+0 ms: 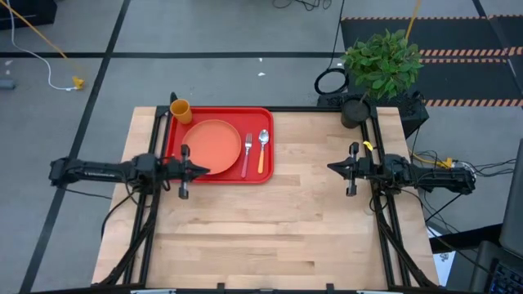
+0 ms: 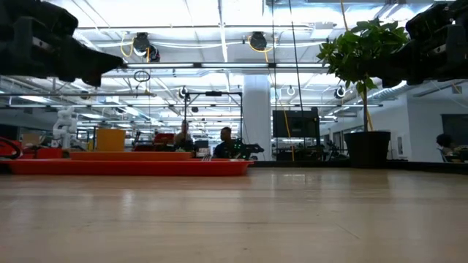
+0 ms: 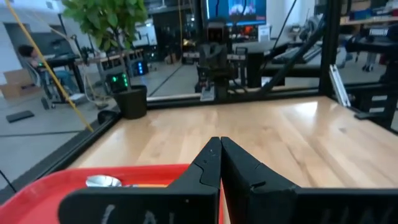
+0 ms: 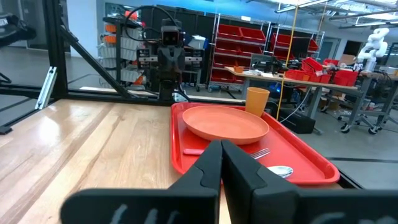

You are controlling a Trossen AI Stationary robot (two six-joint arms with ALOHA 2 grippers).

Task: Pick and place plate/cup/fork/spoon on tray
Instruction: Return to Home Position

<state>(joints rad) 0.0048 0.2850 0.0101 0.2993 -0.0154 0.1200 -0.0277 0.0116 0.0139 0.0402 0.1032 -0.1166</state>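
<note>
The red tray (image 1: 176, 147) lies at the table's far left. On it rest the orange plate (image 1: 214, 144), the yellow-orange cup (image 1: 181, 110) at its far left corner, the pink-handled fork (image 1: 246, 154) and the orange-handled spoon (image 1: 262, 151). The tray also shows in the right wrist view (image 4: 311, 155) with the plate (image 4: 225, 122) and cup (image 4: 257, 101). My left gripper (image 1: 206, 170) is shut and empty above the tray's near edge. My right gripper (image 1: 331, 167) is shut and empty over the table's right part.
A potted plant (image 1: 380, 65) stands at the table's far right corner. Black frame rails (image 1: 391, 220) run along both sides of the table. Bare wood (image 1: 278, 229) spreads between the arms and toward the near edge.
</note>
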